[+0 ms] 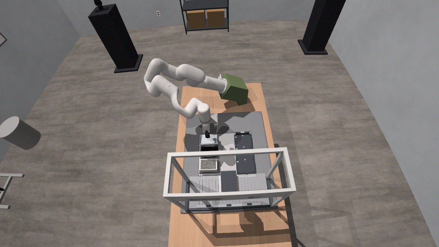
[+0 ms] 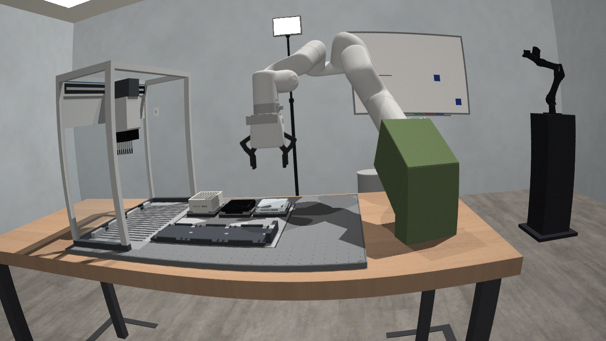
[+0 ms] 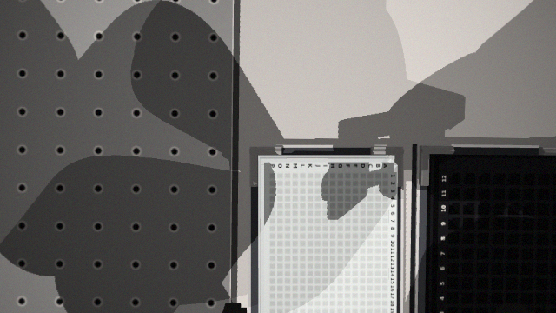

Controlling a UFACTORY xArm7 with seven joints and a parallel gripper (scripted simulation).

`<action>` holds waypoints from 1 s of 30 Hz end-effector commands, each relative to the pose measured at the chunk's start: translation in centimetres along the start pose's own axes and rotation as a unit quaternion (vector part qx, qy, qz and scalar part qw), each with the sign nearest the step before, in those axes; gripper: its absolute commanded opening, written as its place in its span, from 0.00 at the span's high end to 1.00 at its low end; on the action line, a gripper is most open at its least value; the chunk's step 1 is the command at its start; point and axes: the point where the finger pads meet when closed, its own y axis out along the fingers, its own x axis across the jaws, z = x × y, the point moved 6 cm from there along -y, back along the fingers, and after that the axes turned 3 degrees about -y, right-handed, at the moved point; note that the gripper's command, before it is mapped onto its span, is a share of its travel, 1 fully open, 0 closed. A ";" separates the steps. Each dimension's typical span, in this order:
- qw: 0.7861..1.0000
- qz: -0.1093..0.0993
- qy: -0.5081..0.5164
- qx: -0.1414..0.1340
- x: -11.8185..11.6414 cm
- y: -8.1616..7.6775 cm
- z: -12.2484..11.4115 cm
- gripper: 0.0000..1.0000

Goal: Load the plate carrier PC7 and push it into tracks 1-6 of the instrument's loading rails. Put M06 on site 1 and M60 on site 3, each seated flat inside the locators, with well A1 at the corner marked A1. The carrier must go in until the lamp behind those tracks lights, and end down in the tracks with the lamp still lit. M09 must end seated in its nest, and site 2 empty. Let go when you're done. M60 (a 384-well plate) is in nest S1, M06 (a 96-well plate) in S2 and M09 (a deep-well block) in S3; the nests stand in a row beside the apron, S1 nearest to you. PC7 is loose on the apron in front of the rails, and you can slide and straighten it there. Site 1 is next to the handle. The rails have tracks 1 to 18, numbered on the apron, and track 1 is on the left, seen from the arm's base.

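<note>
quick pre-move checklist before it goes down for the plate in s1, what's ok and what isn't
1. Gripper open and holding nothing: ok, the fingers are spread wide.
2. Gripper pointing straight down, high above the nests: ok in the exterior view.
3. M60 seated in nest S1: looks ok; its far end is outside the wrist view.
4. Gripper centred over M60: not ok; in the wrist view the plate sits low and right of centre.
5. M06 and M09 in their nests: ok.
6. PC7 sites free of plates: ok.
7. PC7 lined up with tracks 1-6: cannot tell.
</note>
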 end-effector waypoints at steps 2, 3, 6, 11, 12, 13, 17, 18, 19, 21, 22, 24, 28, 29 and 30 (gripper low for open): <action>1.000 -0.001 -0.001 0.000 0.1 -0.1 0.0 0.00; 1.000 -0.001 -0.001 0.000 0.1 -0.1 0.0 0.00; 1.000 -0.001 -0.001 0.000 0.1 -0.1 0.0 0.00; 1.000 -0.001 -0.001 0.000 0.1 0.4 0.0 0.00; 1.000 -0.001 -0.001 0.000 0.1 0.5 0.0 0.00; 1.000 -0.001 -0.001 0.000 0.1 0.7 0.0 0.00; 1.000 -0.001 -0.001 0.000 0.1 1.0 0.0 0.00; 1.000 -0.001 -0.001 0.000 0.1 1.2 0.0 0.00; 1.000 -0.001 -0.001 0.000 0.1 1.4 0.0 0.00; 1.000 -0.001 -0.001 0.000 0.1 1.7 0.0 0.00; 1.000 -0.001 -0.002 0.000 0.1 1.9 0.0 0.00; 1.000 -0.001 -0.002 0.000 0.1 2.2 0.0 0.00; 1.000 -0.001 -0.002 0.000 0.1 2.9 0.0 0.00; 1.000 -0.001 -0.002 0.000 0.1 3.0 0.0 0.00; 1.000 -0.001 -0.002 0.000 0.1 3.2 0.0 0.00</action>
